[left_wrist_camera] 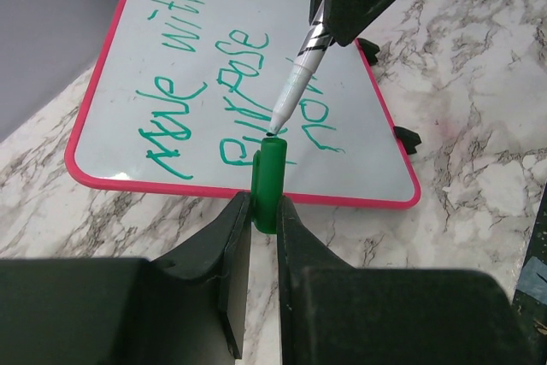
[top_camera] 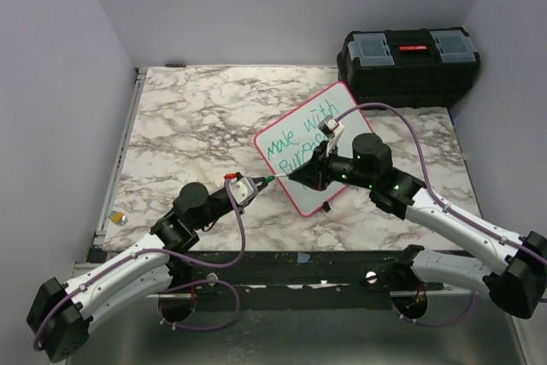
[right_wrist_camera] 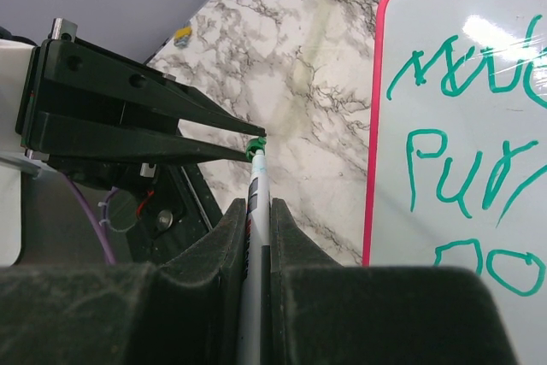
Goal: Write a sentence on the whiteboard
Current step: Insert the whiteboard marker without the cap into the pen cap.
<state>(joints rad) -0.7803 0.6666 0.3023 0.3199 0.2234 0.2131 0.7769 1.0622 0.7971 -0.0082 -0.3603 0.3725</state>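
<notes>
Marbled tabletop [top_camera: 188,117], enclosed by plain grey walls, is recorded in the top view, with a black toolbox [top_camera: 408,66] standing at the far right corner. The whiteboard [top_camera: 299,138] is found propped at a tilt and skewed, right of centre, with green handwriting on it. The left gripper [top_camera: 256,184] and right gripper [top_camera: 301,175] are seen meeting tip to tip just off the board's near left edge. What they carry is made out there as a green cap and a white marker.

From the left wrist, the left gripper's fingers are seen pressed onto a green cap [left_wrist_camera: 269,177], which is held about level with its open end toward the marker. A marker [left_wrist_camera: 299,74] is held slanting down from the right gripper, its tip touching the cap's mouth. Whether the tip is inside cannot be told. Beyond it the wording on the board is read as "move with purpose now".

From the right wrist, the marker's barrel is seen pinched between the right fingers and aimed at the cap in the left gripper. The board lies to the right, untouched.

The sentence is judged written, and recapping is taken as the step in hand. For the next move, the marker must be lined up with the cap's axis and pushed straight in until seated, with both grips kept firm so that neither part slips or tilts.
</notes>
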